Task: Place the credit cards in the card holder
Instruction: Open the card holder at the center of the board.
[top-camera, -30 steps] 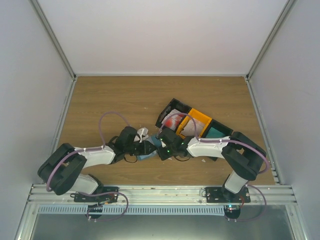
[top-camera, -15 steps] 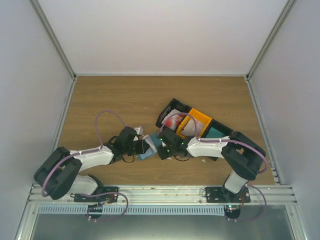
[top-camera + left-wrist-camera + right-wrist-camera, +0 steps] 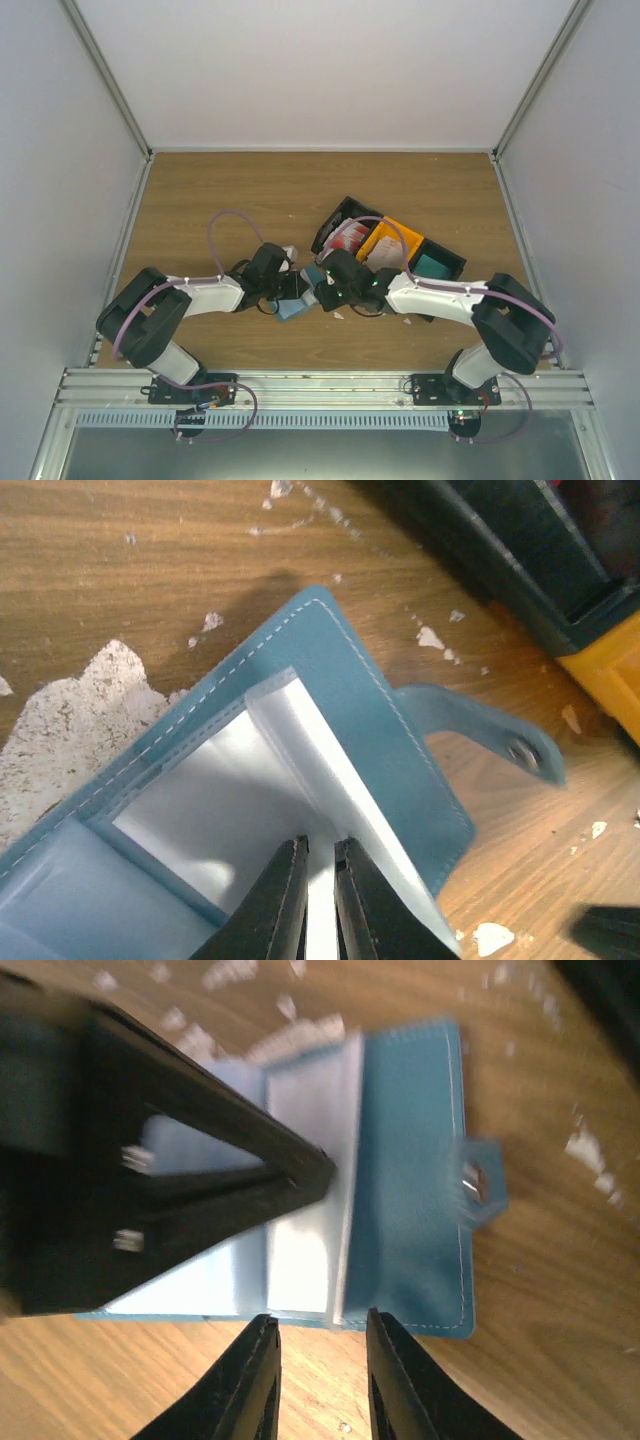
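The blue-teal card holder (image 3: 292, 309) lies open on the wood between both grippers, its clear inner sleeves (image 3: 240, 800) up and its snap strap (image 3: 505, 742) out to the side. My left gripper (image 3: 320, 852) is pinched on a clear sleeve, and its black fingers (image 3: 220, 1150) also show in the right wrist view. My right gripper (image 3: 322, 1360) stands open at the holder's edge (image 3: 410, 1190), with only wood between its jaws. Credit cards sit in the trays: red-and-white (image 3: 348, 238), whitish (image 3: 384, 256), teal (image 3: 432, 266).
A black tray (image 3: 338, 217), an orange tray (image 3: 402, 236) and another black tray (image 3: 452, 264) stand in a row right of the holder. White scraps (image 3: 70, 720) litter the wood. Metal frame posts and grey walls enclose the table.
My right gripper's jaws have opened at the holder's edge. The left arm's elbow has swung right and its jaws have narrowed onto the sleeve. The holder has stayed where it was.
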Available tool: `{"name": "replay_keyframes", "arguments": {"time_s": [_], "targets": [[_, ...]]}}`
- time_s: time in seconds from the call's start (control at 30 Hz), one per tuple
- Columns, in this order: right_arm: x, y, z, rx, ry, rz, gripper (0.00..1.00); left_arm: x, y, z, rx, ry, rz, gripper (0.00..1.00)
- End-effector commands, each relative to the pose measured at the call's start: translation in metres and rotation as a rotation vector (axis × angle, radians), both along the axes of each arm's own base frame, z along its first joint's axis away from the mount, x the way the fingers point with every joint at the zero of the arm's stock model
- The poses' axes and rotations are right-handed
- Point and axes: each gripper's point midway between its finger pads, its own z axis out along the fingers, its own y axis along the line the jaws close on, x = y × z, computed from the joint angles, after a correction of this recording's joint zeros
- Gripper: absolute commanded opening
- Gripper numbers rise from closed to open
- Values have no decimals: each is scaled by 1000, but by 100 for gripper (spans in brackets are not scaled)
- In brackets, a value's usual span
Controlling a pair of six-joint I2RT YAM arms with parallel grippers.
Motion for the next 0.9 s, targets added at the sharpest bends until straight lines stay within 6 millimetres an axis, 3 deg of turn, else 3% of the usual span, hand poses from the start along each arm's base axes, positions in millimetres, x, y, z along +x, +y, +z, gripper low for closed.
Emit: {"name": "replay_keyframes", "arguments": {"time_s": [0.0, 0.07, 0.17, 0.3, 0.43, 0.63, 0.73, 0.87], "targets": [[12, 4, 42, 51, -99, -11, 28, 6, -9, -6, -2, -10, -35, 13], [11, 11, 46, 68, -106, 21, 27, 3, -9, -14, 12, 5, -48, 13], [9, 20, 35, 65, -67, 49, 20, -3, -9, -23, 11, 38, -65, 13], [8, 25, 21, 63, -43, 65, 11, -6, -10, -25, -2, 47, -75, 13], [12, 25, 8, 33, -39, 54, 9, -8, -9, -22, 2, 34, -79, 12], [21, 15, -18, -55, -48, 7, 10, -11, -9, -10, -32, 8, -85, 10], [28, 6, -28, -102, -67, -44, 19, -12, -10, -3, -52, -6, -93, 10], [30, -3, -36, -131, -69, -94, 23, -14, -12, 9, -76, -21, -105, 11]]}}
